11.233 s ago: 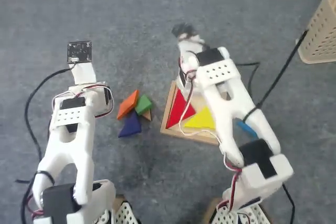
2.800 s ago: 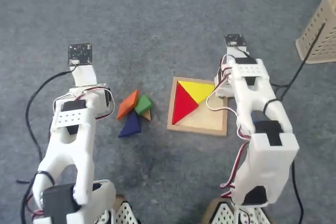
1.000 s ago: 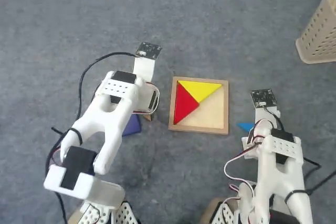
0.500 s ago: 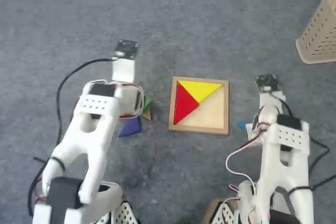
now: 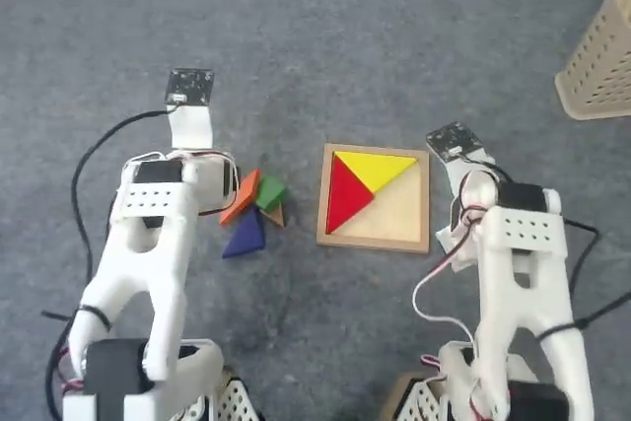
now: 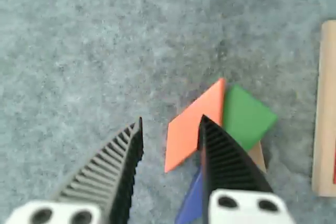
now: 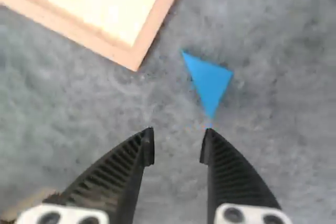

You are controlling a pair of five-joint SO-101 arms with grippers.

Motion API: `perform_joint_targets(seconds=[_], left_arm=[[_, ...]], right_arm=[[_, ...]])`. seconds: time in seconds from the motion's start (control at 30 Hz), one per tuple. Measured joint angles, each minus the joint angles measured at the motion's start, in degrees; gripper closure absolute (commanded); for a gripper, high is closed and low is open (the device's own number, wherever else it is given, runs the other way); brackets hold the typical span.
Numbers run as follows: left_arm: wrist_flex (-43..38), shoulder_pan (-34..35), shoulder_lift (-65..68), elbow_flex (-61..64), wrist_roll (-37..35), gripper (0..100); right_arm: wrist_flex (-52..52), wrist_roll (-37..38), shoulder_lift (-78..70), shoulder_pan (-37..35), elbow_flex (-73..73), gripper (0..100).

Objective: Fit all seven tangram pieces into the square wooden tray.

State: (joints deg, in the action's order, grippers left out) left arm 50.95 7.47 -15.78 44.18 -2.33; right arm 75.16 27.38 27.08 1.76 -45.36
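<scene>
**Bench layout, high view and both wrist views.** The square wooden tray (image 5: 399, 219) lies flat on the grey bench, a little to the right of the middle. It holds two large pieces. The yellow triangle (image 5: 376, 168) runs along the tray's far edge and the red triangle (image 5: 342, 195) along its left edge, and the two meet along one side. Bare wood shows in the near right part of the tray.

To the left of the tray, apart from it, four pieces lie in a cluster. The orange piece (image 5: 240, 197) touches the green piece (image 5: 270, 192). A small tan piece (image 5: 277, 215) sits just beside the green one on its near side. The dark blue triangle (image 5: 245, 235) lies nearest the bench's near edge.

In the left wrist view, the left gripper (image 6: 170, 124) hangs over this cluster with its jaws moderately apart and holding nothing. One fingertip overlaps the orange piece.

In the right wrist view, the right gripper (image 7: 177, 132) is likewise parted and holds nothing. It hangs over the bench off a corner of the tray. The light blue triangle (image 7: 209, 81) lies flat there, clear of the tray, with one vertex close to a fingertip.

A perforated basket (image 5: 601, 46) stands at the far right edge.
</scene>
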Motion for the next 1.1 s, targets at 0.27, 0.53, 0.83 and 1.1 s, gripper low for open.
perform_joint_targets(seconds=[0.27, 0.53, 0.83, 1.1], left_arm=[[3.43, 0.09, 0.18, -0.62, 2.55, 83], [14.33, -0.62, 0.35, -0.53, 6.77, 83], [12.4, -5.98, 0.35, 3.08, 10.9, 83], [12.4, -10.99, 8.44, 2.9, 13.19, 83]], right_arm=[[-9.05, -5.8, 8.0, 0.09, -15.82, 96.2], [-17.32, -1.23, 18.2, 6.68, -31.03, 96.1], [-19.34, 1.14, 19.16, 6.33, -33.14, 96.1], [-19.34, 1.32, 19.16, 6.33, -33.14, 96.1]])
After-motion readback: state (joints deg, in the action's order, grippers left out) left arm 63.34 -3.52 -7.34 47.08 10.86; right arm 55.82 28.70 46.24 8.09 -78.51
